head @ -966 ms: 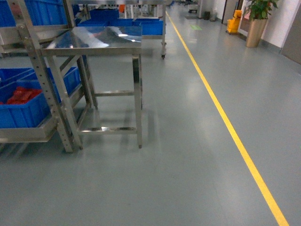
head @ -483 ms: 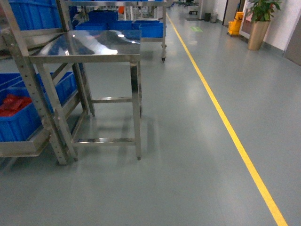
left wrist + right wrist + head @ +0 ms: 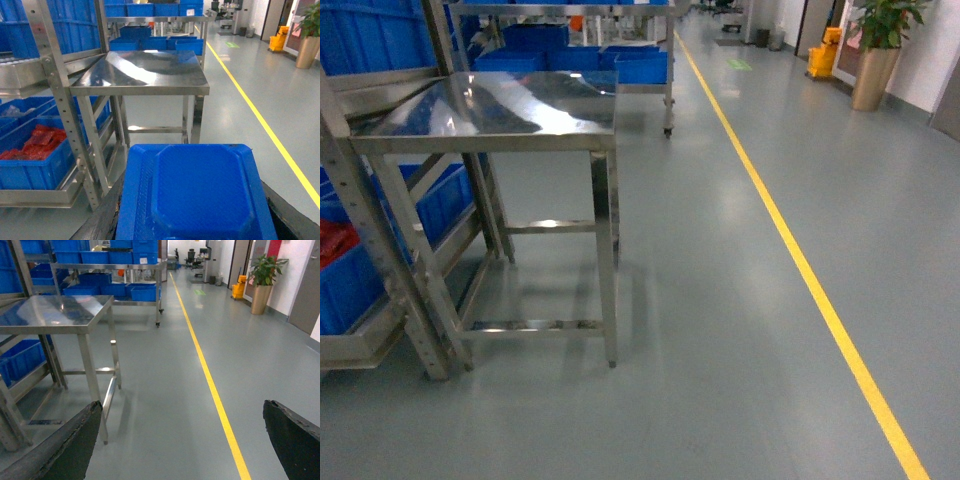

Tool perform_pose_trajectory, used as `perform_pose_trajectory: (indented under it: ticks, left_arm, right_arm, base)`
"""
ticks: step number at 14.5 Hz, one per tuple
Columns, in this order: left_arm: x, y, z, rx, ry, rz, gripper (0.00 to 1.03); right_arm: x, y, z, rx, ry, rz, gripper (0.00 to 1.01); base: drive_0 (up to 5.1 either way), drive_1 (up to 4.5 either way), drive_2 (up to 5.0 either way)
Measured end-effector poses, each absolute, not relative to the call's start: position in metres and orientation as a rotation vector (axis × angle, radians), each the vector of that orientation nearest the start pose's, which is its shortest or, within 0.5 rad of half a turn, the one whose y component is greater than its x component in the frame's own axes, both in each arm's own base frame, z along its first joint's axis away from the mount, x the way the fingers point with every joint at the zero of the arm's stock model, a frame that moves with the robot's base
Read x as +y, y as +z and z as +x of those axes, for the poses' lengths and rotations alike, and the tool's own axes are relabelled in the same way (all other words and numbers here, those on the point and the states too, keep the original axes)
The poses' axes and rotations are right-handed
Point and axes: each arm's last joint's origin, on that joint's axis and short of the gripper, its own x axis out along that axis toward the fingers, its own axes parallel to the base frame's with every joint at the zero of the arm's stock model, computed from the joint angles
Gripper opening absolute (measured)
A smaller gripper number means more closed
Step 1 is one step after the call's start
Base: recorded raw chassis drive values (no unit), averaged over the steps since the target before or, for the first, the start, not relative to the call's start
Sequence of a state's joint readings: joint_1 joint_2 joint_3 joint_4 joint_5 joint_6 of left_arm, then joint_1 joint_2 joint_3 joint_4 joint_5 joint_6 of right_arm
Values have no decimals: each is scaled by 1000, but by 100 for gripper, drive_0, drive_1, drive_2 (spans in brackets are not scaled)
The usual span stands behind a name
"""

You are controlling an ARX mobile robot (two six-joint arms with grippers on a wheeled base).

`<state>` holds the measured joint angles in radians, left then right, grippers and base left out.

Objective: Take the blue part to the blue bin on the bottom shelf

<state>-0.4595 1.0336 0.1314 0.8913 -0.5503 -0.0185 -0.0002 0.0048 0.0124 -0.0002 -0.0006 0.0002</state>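
Steel desk (image 3: 500, 105) stands ahead of both our grippers, the bottom shelf (image 3: 35, 195) left of it. Our left gripper (image 3: 195, 200) jaws clamp the blue part (image 3: 200, 190); right gripper (image 3: 180, 440) jaws gape wide, holding nothing.

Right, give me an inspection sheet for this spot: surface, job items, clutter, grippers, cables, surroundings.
Surface: steel table, top bare and shiny.
Job's things: blue part between the left gripper fingers; bottom shelf carries a blue bin of red pieces.
Clutter: nothing seen.
Grippers: left shut on the part; right gripper open, empty, fingers wide apart.
Cables: nothing seen.
Surroundings: grey floor with a yellow line, more blue bins on a cart behind, potted plant by the wall.
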Motion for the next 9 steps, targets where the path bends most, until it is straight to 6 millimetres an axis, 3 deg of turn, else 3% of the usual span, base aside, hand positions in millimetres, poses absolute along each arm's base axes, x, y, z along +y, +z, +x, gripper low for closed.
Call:
perform_pose_trajectory:
  ticks: [9]
  left_arm:
    - [-65, 174, 165, 10, 91, -12, 44]
  right_arm:
    - [0, 167, 97, -2, 0, 0, 98]
  base:
    - [-6, 427, -439]
